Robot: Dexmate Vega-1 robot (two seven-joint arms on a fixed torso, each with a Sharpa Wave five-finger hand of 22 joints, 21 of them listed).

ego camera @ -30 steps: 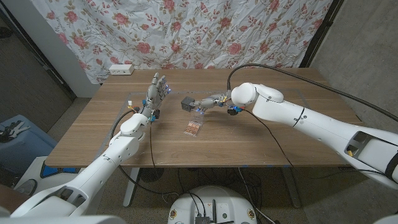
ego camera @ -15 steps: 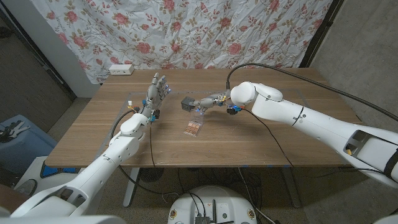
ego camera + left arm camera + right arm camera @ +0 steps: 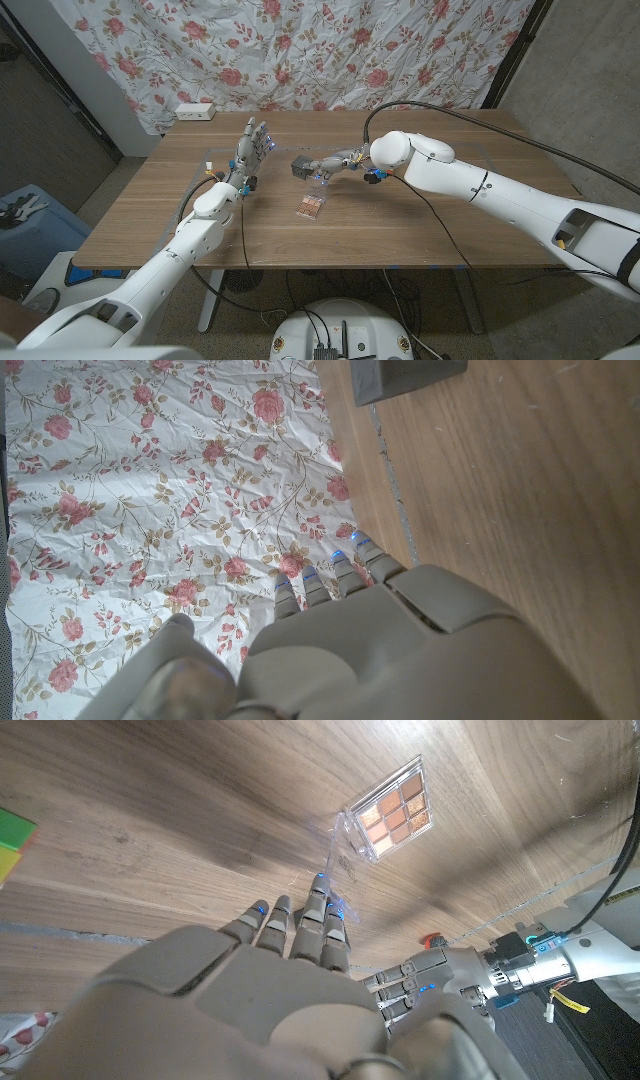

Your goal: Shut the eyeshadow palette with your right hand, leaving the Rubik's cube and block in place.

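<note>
The eyeshadow palette point(image 3: 312, 206) lies open at mid-table, its brown pans facing up point(image 3: 392, 812). Its clear lid point(image 3: 336, 845) stands up from the far edge. My right hand point(image 3: 335, 164) hovers just behind the lid with fingers stretched out and apart, holding nothing; its fingertips point(image 3: 322, 898) are at the lid's upper edge, and contact is unclear. The grey block point(image 3: 300, 166) sits just left of that hand, also seen in the left wrist view point(image 3: 405, 375). A green and yellow corner of the Rubik's cube point(image 3: 12, 838) shows in the right wrist view. My left hand point(image 3: 252, 146) is raised, fingers level toward the cloth and spread.
A white power strip point(image 3: 194, 111) lies at the table's far left corner, in front of a floral cloth point(image 3: 330, 50). Bare wood point(image 3: 400, 235) stretches in front of and to the right of the palette. Black cables trail from the right arm over the table.
My right arm has edged very slightly to the left. The lid still stands up, and the block and left hand are where they were.
</note>
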